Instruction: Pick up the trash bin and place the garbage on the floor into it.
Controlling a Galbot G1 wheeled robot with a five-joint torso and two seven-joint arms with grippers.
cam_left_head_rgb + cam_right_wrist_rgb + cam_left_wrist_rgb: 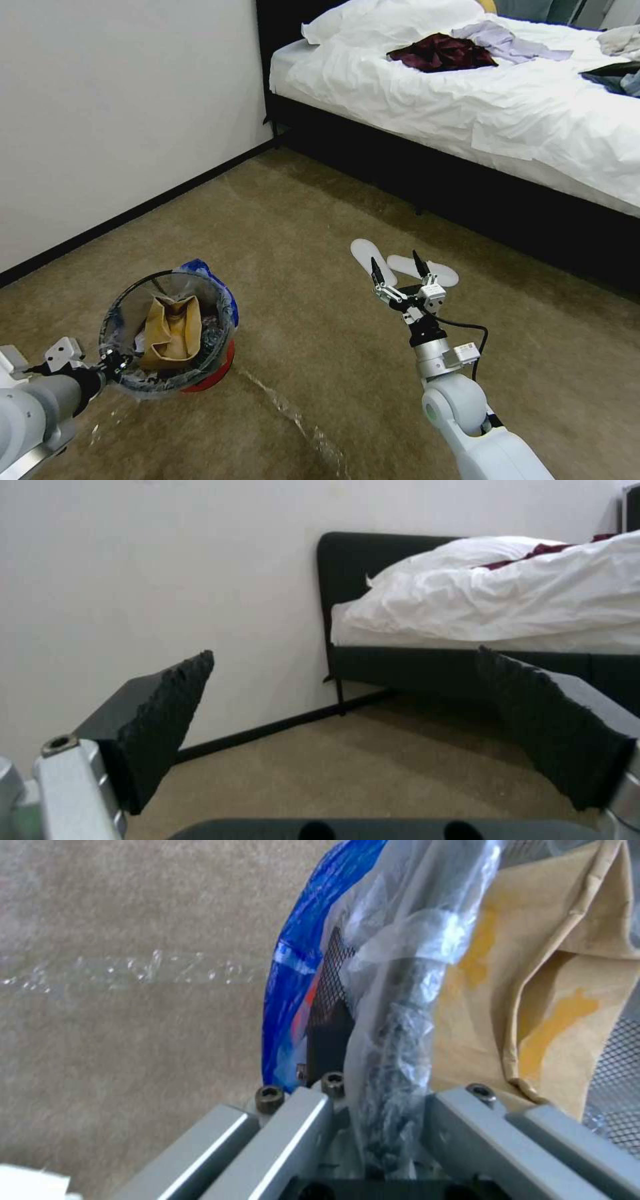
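The trash bin (pixel 217 370) is at the lower left of the head view, red-orange at the base, with a thin black rim and a clear liner with a blue edge (pixel 293 970). My left gripper (pixel 110 365) is shut on the rim nearest me; in the left wrist view the rim and bunched liner (pixel 393 1060) run between its fingers (pixel 300 1135). A crumpled brown paper bag (pixel 172 330) (pixel 547 990), part of the garbage, lies inside. Whether the bin's base touches the floor (pixel 320 220) I cannot tell. My right gripper (pixel 399 267) (pixel 343 655) hangs open and empty right of the bin.
Two white slippers (pixel 400 263) lie on the carpet just beyond the right gripper. A black-framed bed (pixel 467 113) with white sheets and clothes fills the back right. A white wall (pixel 120 100) with a black skirting runs along the left. A shiny tape line (pixel 293 413) crosses the carpet.
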